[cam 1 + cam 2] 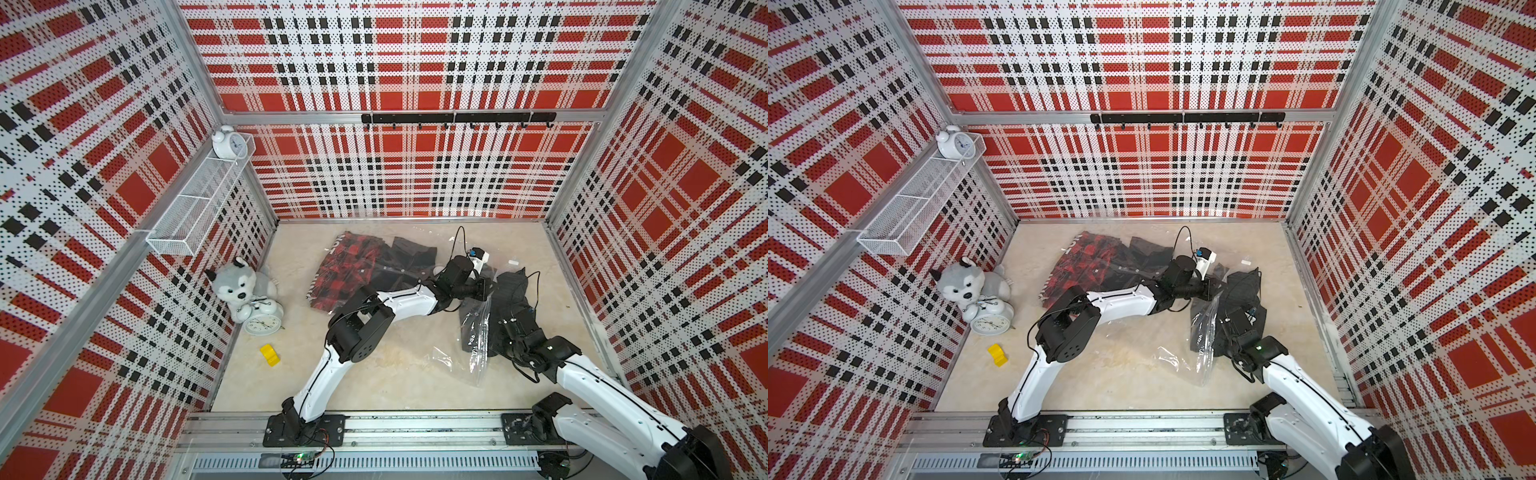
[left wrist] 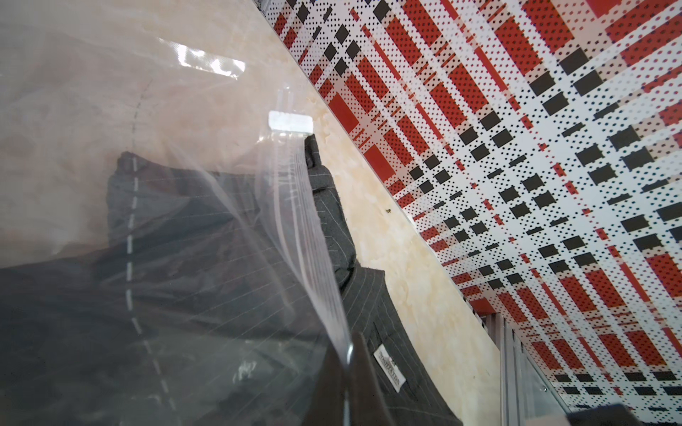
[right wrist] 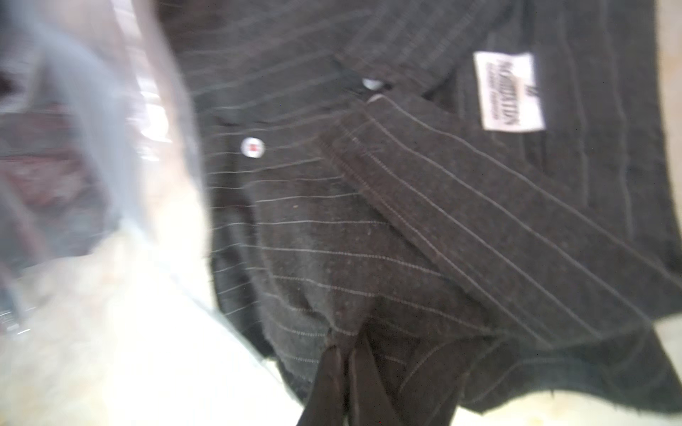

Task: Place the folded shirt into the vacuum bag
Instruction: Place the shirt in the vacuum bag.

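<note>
In both top views the dark pinstriped shirt [image 1: 513, 286] [image 1: 1241, 286] lies right of centre on the table [image 1: 374, 374]. The clear bag [image 1: 478, 353] is crumpled along its left and near side. The left claw [image 1: 484, 291] reaches in from the left and meets the plastic at the shirt's left edge. The right claw [image 1: 508, 322] is down on the shirt's near part; its jaws are lost against the dark cloth. A red plaid garment [image 1: 345, 270] lies further left. A toy husky [image 1: 239, 284], a clock [image 1: 262, 324] and a yellow block [image 1: 270, 355] sit by the left wall.

In the left wrist view the left claw [image 2: 347, 387] is pressed together on the bag's ribbed zip strip [image 2: 317, 258]. Part of the shirt [image 2: 369, 306] shows through the plastic and part lies bare beside it; whether any is inside, I cannot tell.

In the right wrist view the right claw [image 3: 347, 376] is pinching a fold at the shirt's [image 3: 369, 221] hem. Its white label [image 3: 509, 92] faces up, and the bag [image 3: 92, 129] is a blur alongside.
</note>
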{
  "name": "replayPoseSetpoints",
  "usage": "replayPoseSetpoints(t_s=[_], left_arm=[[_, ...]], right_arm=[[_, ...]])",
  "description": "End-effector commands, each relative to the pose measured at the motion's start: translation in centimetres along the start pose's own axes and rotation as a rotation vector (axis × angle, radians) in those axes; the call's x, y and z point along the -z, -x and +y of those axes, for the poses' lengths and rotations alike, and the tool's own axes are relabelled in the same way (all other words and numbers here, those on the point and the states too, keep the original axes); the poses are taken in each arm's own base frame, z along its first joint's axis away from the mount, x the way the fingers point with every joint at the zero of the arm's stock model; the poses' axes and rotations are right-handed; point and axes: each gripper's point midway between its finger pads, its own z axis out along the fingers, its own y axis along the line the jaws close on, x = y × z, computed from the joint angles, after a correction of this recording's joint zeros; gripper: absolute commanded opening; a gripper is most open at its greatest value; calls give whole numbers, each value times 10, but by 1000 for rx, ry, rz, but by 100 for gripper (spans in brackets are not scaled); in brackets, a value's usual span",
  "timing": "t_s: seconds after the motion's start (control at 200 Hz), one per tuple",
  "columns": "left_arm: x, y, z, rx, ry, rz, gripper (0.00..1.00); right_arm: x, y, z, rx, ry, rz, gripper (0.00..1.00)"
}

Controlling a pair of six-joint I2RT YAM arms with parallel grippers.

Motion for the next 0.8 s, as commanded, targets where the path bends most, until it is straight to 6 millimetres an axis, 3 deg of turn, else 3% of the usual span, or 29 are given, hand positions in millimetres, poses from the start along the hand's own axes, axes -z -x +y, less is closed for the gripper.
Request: replayPoseSetpoints(t_s=[0.0, 0.1, 0.391, 0.476, 0.561, 0.696, 0.797], left_arm=[[17, 23, -35, -35, -55, -45, 0], [20, 26, -39, -39, -59, -51, 0], [26, 32, -48, -42, -74, -66, 0], [26, 32, -51, -44, -80, -65, 0], [25, 31, -50, -43, -79, -61, 0], [22, 27, -48, -39, -78, -53, 0], [21, 28, -49, -40, -80, -56, 0]], right_arm=[[7, 8, 36, 16, 154, 5, 0], [2, 6, 46, 20, 188, 29, 0], [-28, -21, 32, 1, 180, 107, 0], [-29, -22, 22, 17, 133, 107, 27], [-18, -11, 15, 43, 77, 65, 57], [10, 14, 13, 47, 64, -59, 84], [26, 28, 6, 23, 51, -127, 94]])
